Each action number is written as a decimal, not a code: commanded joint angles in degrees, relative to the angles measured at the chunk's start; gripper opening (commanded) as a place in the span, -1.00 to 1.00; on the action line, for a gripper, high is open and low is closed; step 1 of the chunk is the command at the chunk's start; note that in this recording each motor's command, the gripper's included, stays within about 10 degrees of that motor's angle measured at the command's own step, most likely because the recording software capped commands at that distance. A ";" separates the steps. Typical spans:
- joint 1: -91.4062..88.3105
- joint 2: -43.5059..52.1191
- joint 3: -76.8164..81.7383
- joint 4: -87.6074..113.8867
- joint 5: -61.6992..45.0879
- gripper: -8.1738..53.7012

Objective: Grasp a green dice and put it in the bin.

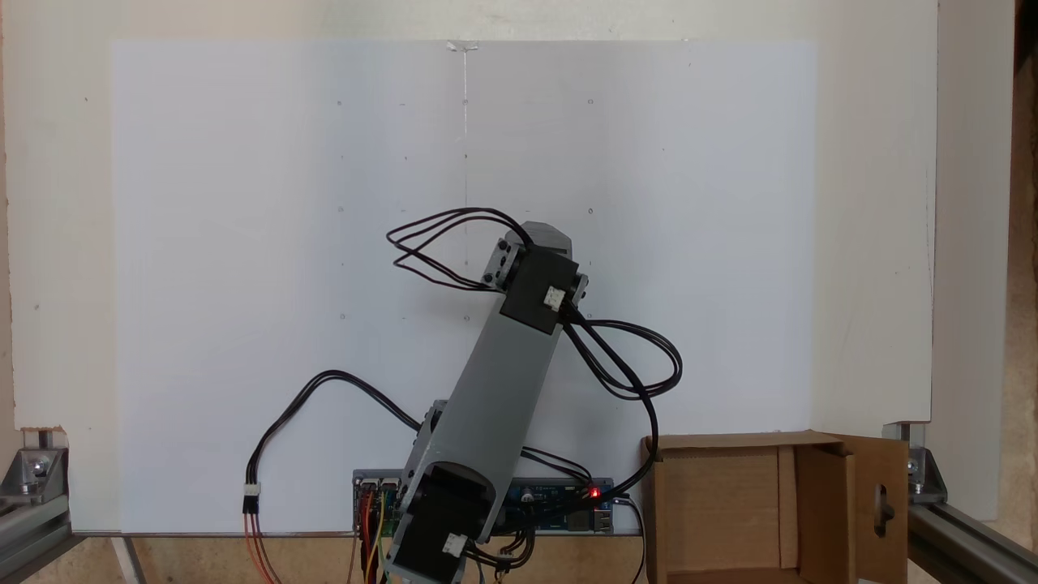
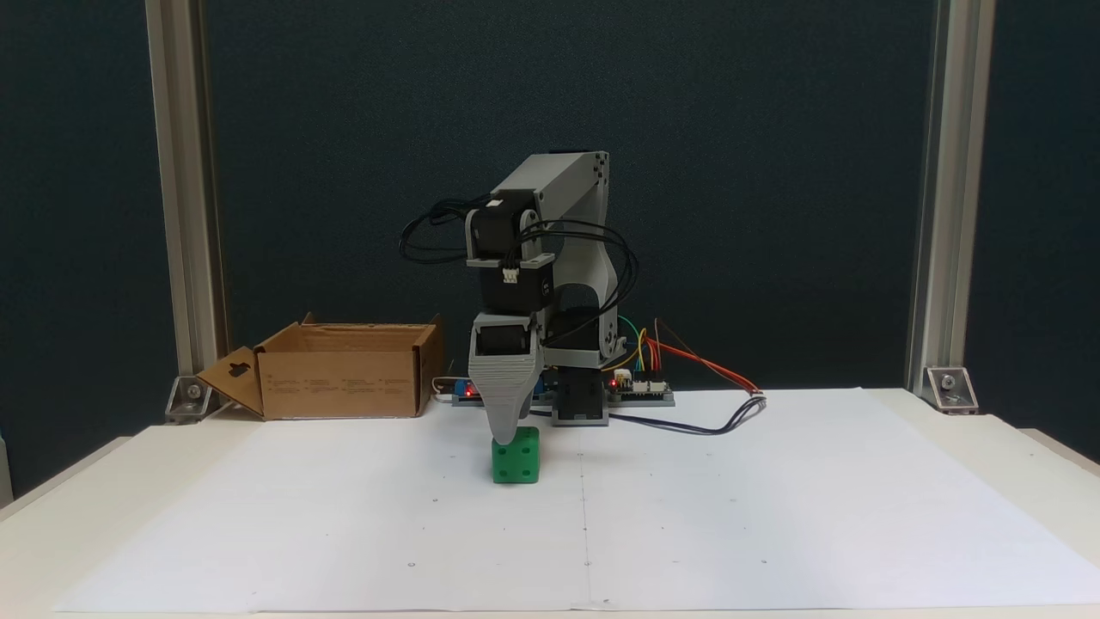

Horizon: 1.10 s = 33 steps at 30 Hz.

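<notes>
Gripper (image 2: 509,434) tip touches the dice (image 2: 516,456) top at table (image 2: 773,516) centre; jaw opening cannot be told. Risk: a badly centred closure knocks the dice away. Bin (image 2: 344,378) sits at 10 o'clock.

The green dice (image 2: 516,455) is sitting flat on the white paper, near the middle, showing small round dots on its front. The bin (image 2: 344,370) is a brown cardboard box standing open well off to the left, with one flap (image 2: 232,378) sticking out, a hole cut in it.
</notes>
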 commanded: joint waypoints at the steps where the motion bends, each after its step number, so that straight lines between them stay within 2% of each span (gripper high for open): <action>1: 0.00 0.26 -0.79 0.09 5.01 0.66; 33: -3.08 -6.50 -0.35 -6.06 4.22 0.69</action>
